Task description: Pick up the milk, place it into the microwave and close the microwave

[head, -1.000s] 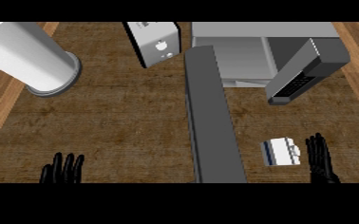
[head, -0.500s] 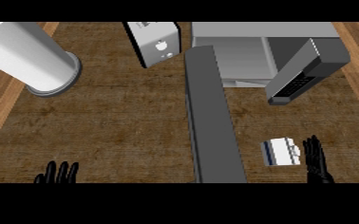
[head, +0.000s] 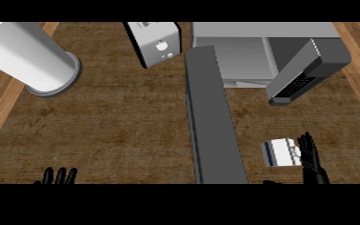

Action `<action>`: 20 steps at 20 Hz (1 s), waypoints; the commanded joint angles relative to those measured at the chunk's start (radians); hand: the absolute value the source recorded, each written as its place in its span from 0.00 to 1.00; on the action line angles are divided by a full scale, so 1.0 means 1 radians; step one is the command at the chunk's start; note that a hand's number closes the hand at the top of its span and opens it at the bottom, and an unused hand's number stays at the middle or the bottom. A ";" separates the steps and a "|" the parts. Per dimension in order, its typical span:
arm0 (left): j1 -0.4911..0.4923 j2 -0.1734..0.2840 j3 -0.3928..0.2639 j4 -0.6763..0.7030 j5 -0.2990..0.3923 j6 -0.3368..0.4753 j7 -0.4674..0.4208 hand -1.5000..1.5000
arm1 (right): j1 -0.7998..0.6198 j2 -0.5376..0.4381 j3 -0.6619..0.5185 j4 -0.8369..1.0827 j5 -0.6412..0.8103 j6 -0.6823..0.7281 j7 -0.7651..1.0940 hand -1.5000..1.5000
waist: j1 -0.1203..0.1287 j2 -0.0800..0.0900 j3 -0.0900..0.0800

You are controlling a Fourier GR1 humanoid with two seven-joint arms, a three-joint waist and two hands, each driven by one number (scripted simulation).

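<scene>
At the far left of your view a large white cylinder (head: 35, 57) stands tilted on the wooden counter (head: 119, 119), its grey-rimmed base resting on the surface. Below it, at the lower left edge, you see only the fingertips of the left hand (head: 59, 176); they point upward, straight and slightly apart, touching nothing. Moving right along the top edge, note a white box (head: 156, 43), its dark side face turned toward the cylinder. Just right of the box, the microwave door (head: 213, 119) stands open, running as a long grey band from the microwave down to the lower edge of the view. To the right of the door's top end lies the microwave (head: 239, 52), with its pale interior exposed. A dark grey block with a black keypad face (head: 304, 74) sits at an angle across the right part of the microwave. In the lower right, the milk (head: 280, 151) lies on the counter as a small white carton with a blue stripe, between the door and the right hand, well below the microwave. The right hand (head: 311, 158) is just beside the milk's right edge, its fingers straight, together and pointing upward; you cannot tell whether they touch the carton.
</scene>
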 commanded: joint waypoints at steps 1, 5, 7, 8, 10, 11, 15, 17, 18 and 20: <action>-0.021 -0.008 -0.010 -0.030 -0.001 0.035 0.038 0.00 | -0.034 0.050 0.021 0.068 0.014 -0.026 -0.095 0.00 | 0.000 0.001 0.002; 0.018 0.025 -0.015 -0.009 0.013 -0.005 0.000 0.00 | -0.102 -0.029 -0.008 0.096 -0.015 0.037 -0.043 0.00 | 0.002 0.000 0.002; -0.084 -0.003 -0.012 0.025 0.003 0.031 0.058 0.00 | -0.132 -0.005 0.002 0.126 -0.014 0.021 -0.018 0.00 | -0.001 0.001 0.002; -0.031 0.016 0.008 -0.011 0.015 0.025 0.020 0.00 | -0.080 0.019 0.006 0.072 -0.034 0.033 -0.031 0.00 | -0.002 0.000 0.001; 0.001 0.036 0.002 0.040 0.022 -0.020 -0.052 0.00 | -0.119 0.034 0.007 0.113 -0.021 -0.015 -0.037 0.00 | 0.001 0.000 0.001; -0.049 0.009 -0.028 0.012 -0.018 0.037 0.033 0.00 | -0.161 0.026 -0.005 0.221 -0.007 -0.018 -0.097 0.00 | 0.003 0.002 0.003; 0.023 0.039 0.010 0.016 0.014 -0.008 -0.060 0.00 | -0.168 0.029 -0.047 0.158 -0.033 -0.101 -0.056 1.00 | 0.006 0.001 0.002; 0.014 0.041 0.015 0.047 0.032 -0.021 -0.062 0.00 | -0.130 0.023 -0.029 0.094 0.007 -0.186 -0.042 1.00 | 0.000 -0.001 0.001; -0.011 0.026 -0.013 0.046 0.012 -0.007 -0.044 0.00 | -0.170 0.002 -0.012 0.149 0.045 -0.190 -0.066 1.00 | 0.004 0.001 0.002; 0.012 0.041 -0.011 0.015 0.027 -0.015 -0.047 0.00 | -0.221 0.002 -0.027 0.175 0.030 -0.192 -0.046 1.00 | 0.005 0.001 0.002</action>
